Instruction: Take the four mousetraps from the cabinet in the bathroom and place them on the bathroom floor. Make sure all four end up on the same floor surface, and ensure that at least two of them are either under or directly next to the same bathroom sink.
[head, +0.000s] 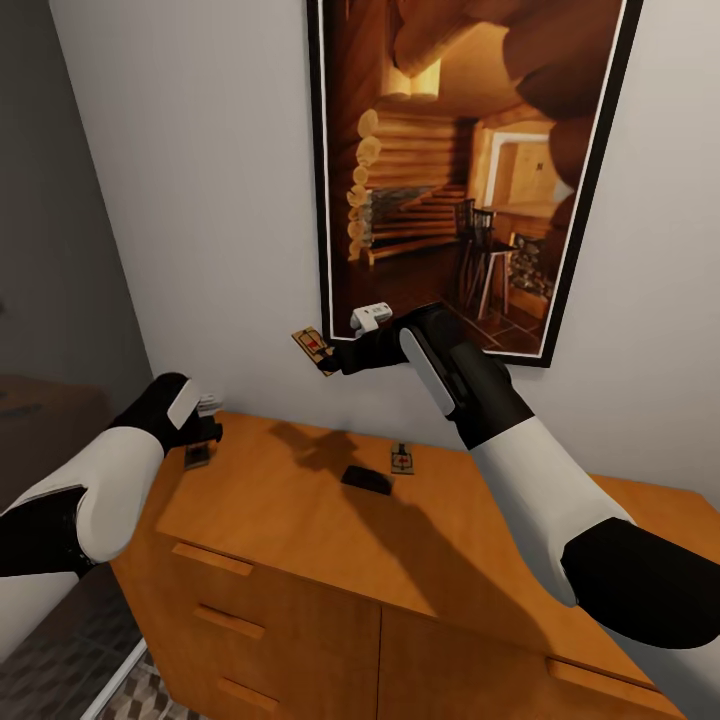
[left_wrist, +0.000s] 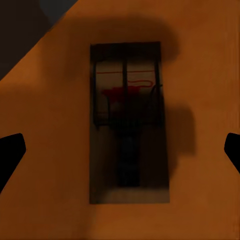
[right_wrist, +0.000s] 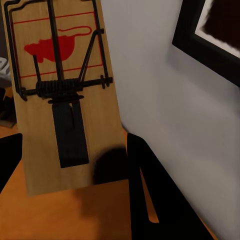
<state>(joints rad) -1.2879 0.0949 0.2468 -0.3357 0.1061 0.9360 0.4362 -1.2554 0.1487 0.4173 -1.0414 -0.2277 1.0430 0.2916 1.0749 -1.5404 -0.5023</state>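
My right gripper (head: 333, 358) is shut on a tan mousetrap (head: 313, 349) and holds it in the air in front of the wall, above the orange-brown cabinet (head: 300, 560). Up close the held mousetrap (right_wrist: 60, 95) shows its red mark and dark wire, pinched at its lower end between my fingers (right_wrist: 145, 170). My left gripper (head: 203, 432) hovers open over a second mousetrap (head: 197, 457) at the cabinet top's left edge. That mousetrap (left_wrist: 127, 120) lies flat between the spread fingertips (left_wrist: 10, 155), untouched. A third mousetrap (head: 402, 460) rests mid-top.
A small dark flat thing (head: 365, 478) lies in the arm's shadow beside the third trap; I cannot tell what it is. A framed log-cabin picture (head: 470, 170) hangs on the wall behind. Patterned floor tiles (head: 140, 695) show at the lower left.
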